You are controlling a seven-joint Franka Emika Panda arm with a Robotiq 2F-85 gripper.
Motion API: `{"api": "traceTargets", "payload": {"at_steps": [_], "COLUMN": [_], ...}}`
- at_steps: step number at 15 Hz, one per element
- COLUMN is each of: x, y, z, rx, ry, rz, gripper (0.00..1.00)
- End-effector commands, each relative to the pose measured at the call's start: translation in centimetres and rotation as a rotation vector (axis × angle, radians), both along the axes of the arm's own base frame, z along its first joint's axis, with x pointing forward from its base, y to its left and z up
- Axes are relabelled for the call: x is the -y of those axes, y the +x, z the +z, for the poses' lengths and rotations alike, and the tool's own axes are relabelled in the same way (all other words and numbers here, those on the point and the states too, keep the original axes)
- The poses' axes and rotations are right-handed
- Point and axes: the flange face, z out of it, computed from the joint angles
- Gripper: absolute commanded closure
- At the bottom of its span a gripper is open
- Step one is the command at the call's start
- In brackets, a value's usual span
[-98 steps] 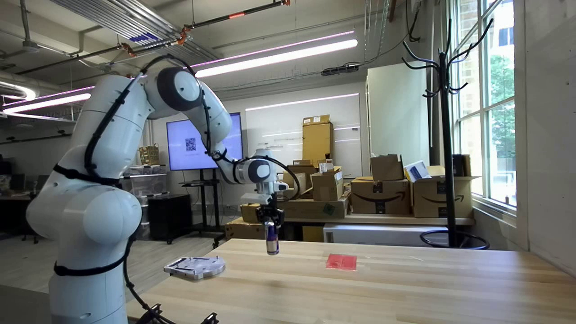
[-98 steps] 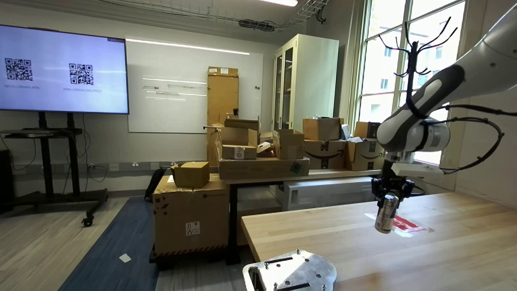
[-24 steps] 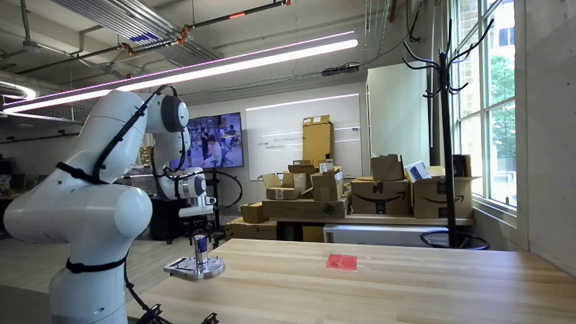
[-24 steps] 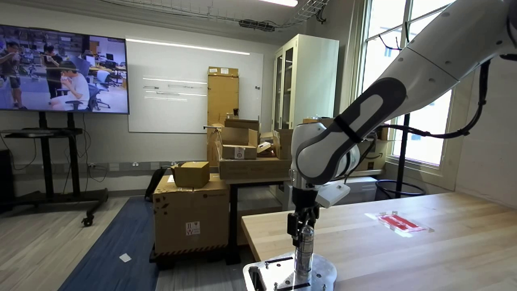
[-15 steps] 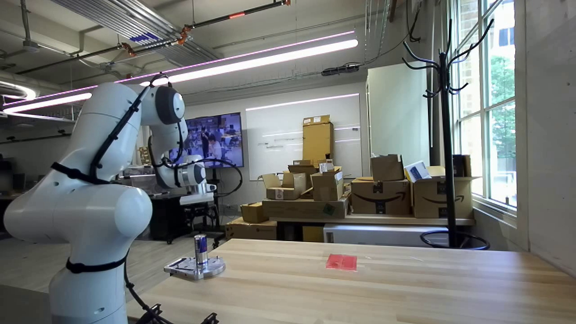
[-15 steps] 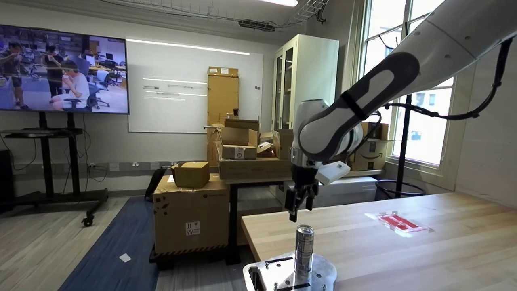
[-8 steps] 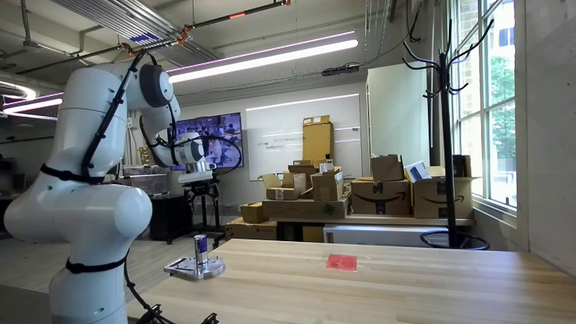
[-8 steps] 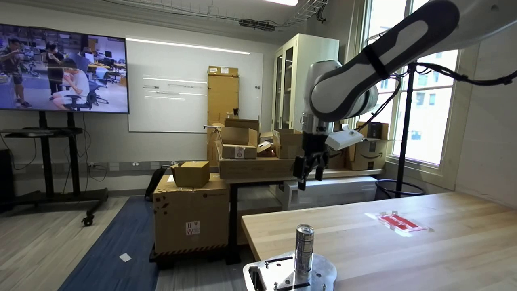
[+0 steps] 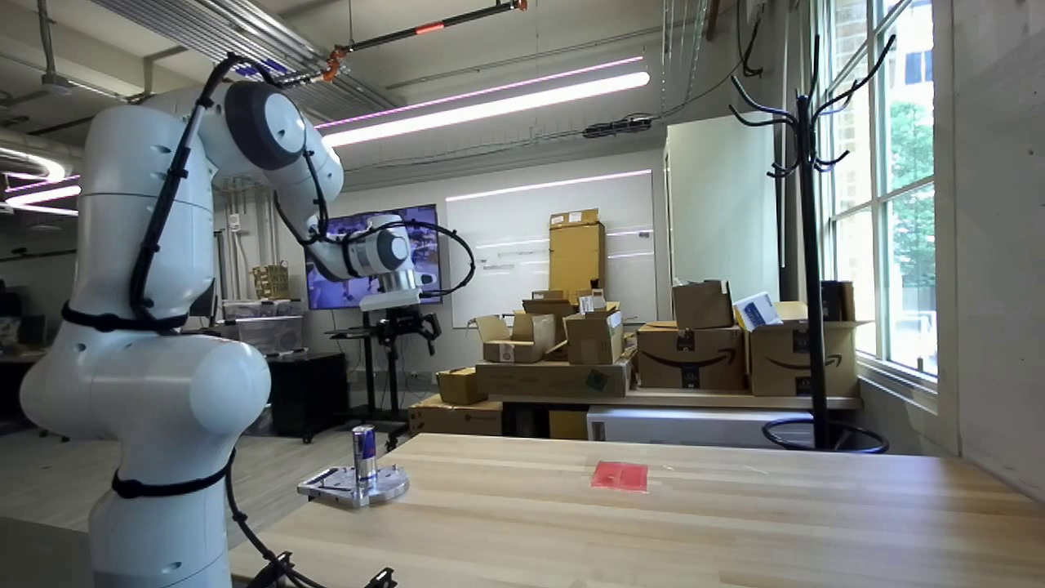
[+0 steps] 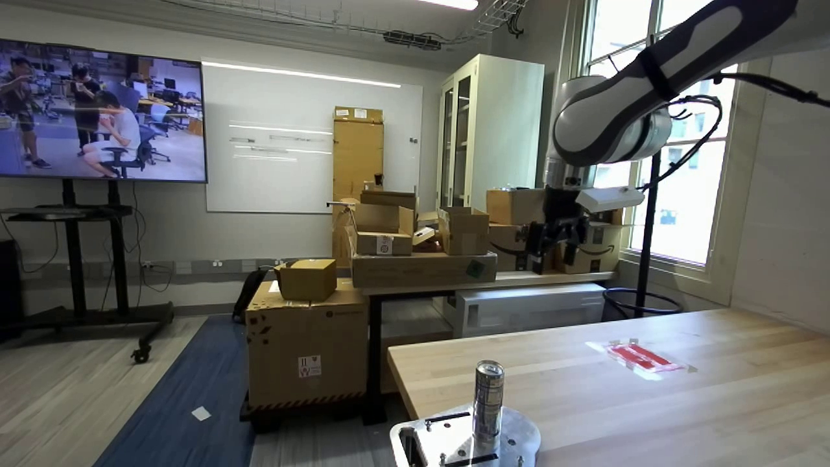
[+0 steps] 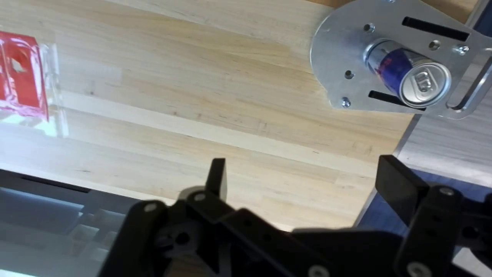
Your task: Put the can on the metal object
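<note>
Your claw (image 11: pixel 301 173) is unclenched: in the wrist view its 2 fingers (image 11: pixel 399 188) stand wide apart, and you can see the wooden table (image 11: pixel 192 96) between their tips. In both exterior views it hangs from the white arm (image 9: pixel 163 392), apart from the can (image 11: pixel 403 73) and higher than its lid. The can stands upright on the metal plate (image 11: pixel 338 50), its base resting on the flat top, so it is where your task asks. In the wrist view you look at its silvery lid, with the pull tab, and at a blue and silver side. Around it on the plate you can make out holes, screws and 2 dark slots; the end with the long cut-out reaches past the table's edge. Farther along the same tabletop, well apart from the plate, lies a flat red piece (image 11: pixel 23 80) with clear film (image 11: pixel 54 104) around it. Beyond the table, in an exterior view, you have a black coat rack (image 9: pixel 811 269) near the window (image 9: pixel 908 147) and cardboard boxes (image 9: pixel 669 347) stacked beside it. In an exterior view, a large screen (image 10: pixel 52 110) shows 3 people (image 10: pixel 120 130), a whiteboard (image 10: pixel 279 175) hangs next to it, and a pale cabinet (image 10: pixel 509 123) stands between that board and the window.
</note>
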Motion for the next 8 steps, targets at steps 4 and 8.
{"api": "traceTargets", "payload": {"at_steps": [4,8], "x": [6.5,6.5], "y": [-2.4,-1.5], "z": [0.2,-0.5], "rx": [-0.019,-0.024], "ry": [0.059,0.047], "rz": [-0.142,-0.146], "gripper": [0.00,0.00]}}
